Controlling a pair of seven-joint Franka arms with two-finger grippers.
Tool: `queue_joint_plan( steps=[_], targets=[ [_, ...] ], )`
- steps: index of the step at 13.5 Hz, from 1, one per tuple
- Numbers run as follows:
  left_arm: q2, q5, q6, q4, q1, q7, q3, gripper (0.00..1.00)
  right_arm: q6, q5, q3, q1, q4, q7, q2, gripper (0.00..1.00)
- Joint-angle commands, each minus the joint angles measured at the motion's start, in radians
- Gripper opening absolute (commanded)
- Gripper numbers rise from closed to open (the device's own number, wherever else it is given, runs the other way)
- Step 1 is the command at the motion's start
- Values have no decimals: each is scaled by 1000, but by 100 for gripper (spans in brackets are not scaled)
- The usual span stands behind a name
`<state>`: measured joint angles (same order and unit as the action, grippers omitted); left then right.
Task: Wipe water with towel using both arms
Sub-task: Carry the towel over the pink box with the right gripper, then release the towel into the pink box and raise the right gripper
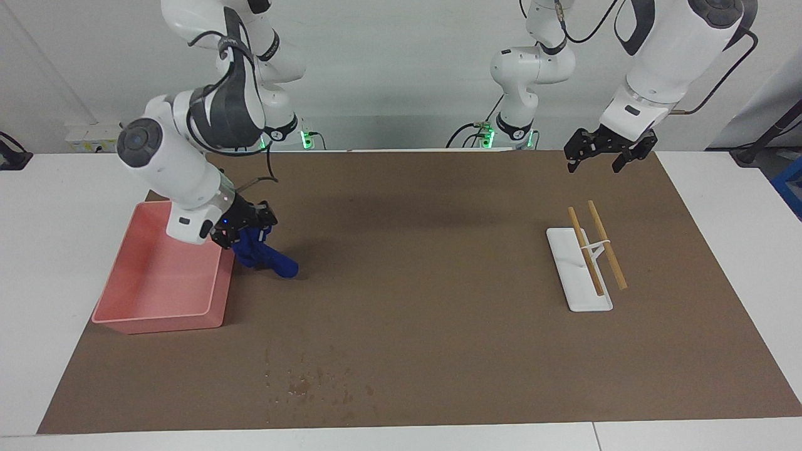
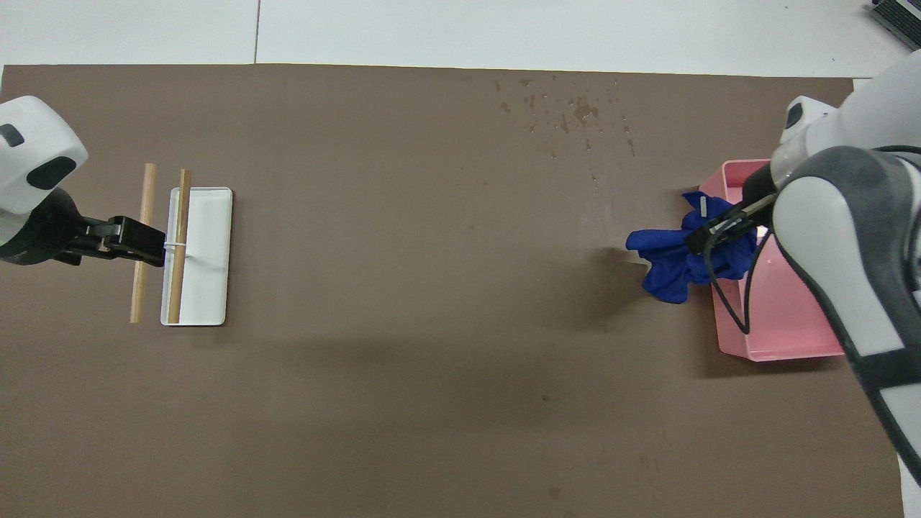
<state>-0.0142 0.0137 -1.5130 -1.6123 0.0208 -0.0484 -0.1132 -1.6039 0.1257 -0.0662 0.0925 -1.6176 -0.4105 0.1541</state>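
Two claws: right claw [image 1: 241, 227] clamps the towel [image 1: 266, 255], lifted beside the pink tray [image 1: 135, 322] — clearance visible only facing. Left claw [image 1: 603, 158] spread wide, waiting over the worktop. Water [image 1: 316, 379] farther out than the tray.

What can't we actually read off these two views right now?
- Right gripper fingertips: buried in the towel in the facing view, and in the overhead view too.
- Pink tray: one end hidden under the right arm in the overhead view.
- Water: droplets too small to count in either view.
- Left gripper: most of its arm is cut off by the overhead view's edge.
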Motion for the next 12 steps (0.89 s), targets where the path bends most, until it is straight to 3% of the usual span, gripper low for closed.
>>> queue_joint_plan(
  steps=[1, 3, 7, 9, 12],
  targets=[
    [-23, 6, 8, -20, -13, 10, -6, 100, 123, -96, 6, -7, 22, -13, -131, 0],
    [-21, 6, 8, -20, -13, 10, -6, 100, 202, -167, -10, -25, 71, -115, -157, 0],
    [-21, 6, 8, -20, -13, 13, -5, 100, 167, -241, -55, -120, 74, -400, -176, 0],
    [-21, 6, 8, -20, -15, 13, -5, 100, 58, -296, -53, -126, 23, -473, -195, 0],
    [-21, 6, 8, -20, -7, 12, -6, 100, -238, -301, -52, -113, -210, -479, -252, 0]
  ],
)
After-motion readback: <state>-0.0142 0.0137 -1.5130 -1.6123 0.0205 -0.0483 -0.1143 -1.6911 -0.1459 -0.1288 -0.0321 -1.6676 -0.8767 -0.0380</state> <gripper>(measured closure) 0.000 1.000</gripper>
